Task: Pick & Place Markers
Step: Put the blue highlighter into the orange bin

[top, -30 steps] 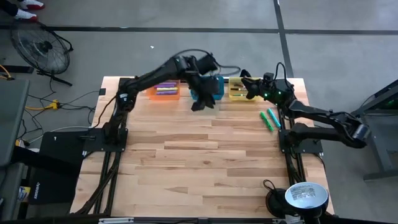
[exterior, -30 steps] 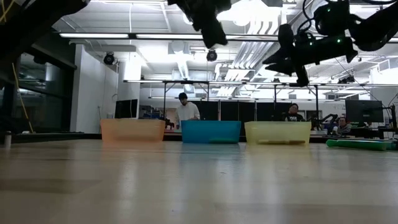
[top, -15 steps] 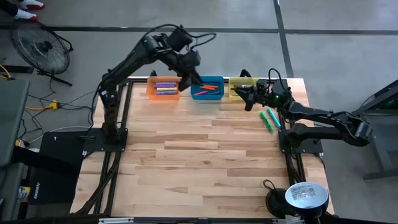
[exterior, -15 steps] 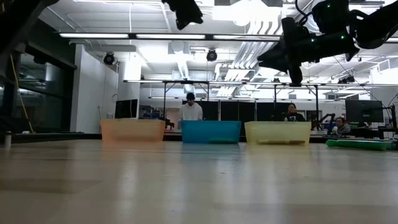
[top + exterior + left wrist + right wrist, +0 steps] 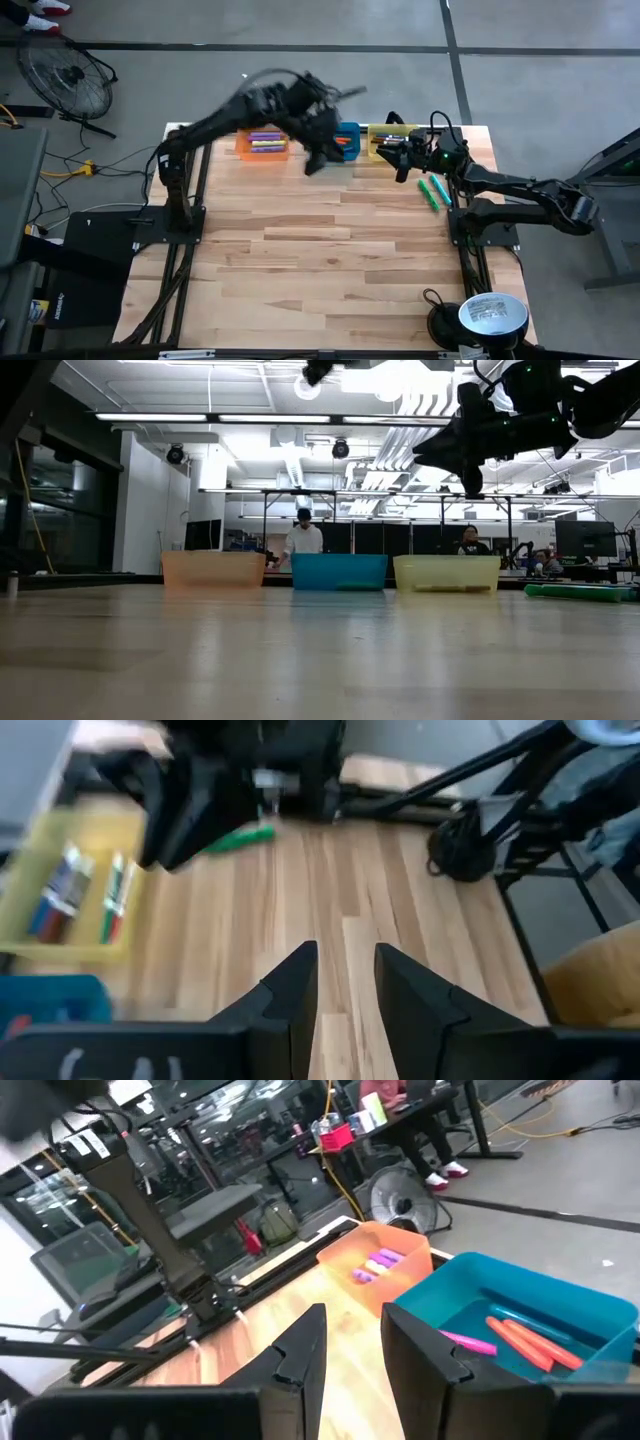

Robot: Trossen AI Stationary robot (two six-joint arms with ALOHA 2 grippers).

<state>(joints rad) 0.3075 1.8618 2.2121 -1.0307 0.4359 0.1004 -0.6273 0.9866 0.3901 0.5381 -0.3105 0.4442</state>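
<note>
A: What moved? Left gripper (image 5: 318, 160) has swung forward. Half a second ago it was back over the gap between the orange and blue bins; now it's above the table just in front of the blue bin (image 5: 348, 129). Blurred in the high view.

B: Its jaws?

A: Left wrist view: slightly apart, narrow gap, nothing between them, bare table planks below. In the low view it sits at the very top edge (image 5: 318, 370), well clear of the table.

B: Right gripper (image 5: 398, 155)?

A: Barely shifted. Hangs high at the front edge of the yellow bin (image 5: 386, 131), pointing towards the left arm. Jaws a little apart, also empty, per the right wrist view (image 5: 352, 1315).

B: Markers?

A: Mostly binned. Purple and yellow ones (image 5: 265, 142) in the orange bin (image 5: 243, 152), orange ones (image 5: 525, 1340) and a pink one (image 5: 468, 1343) in the blue bin, and a few mixed colours (image 5: 62, 892) in the yellow bin. A green marker and a teal one lie loose on the table, side by side, near the right arm, towards the table's right edge.

B: Bins?

A: One row along the far edge: orange, blue, yellow, left to right. All upright.

B: Background?

A: Two people behind the table in the low view, one standing (image 5: 305, 540), one seated (image 5: 470, 543). Floor fan (image 5: 70, 80) off the table's left corner.
</note>
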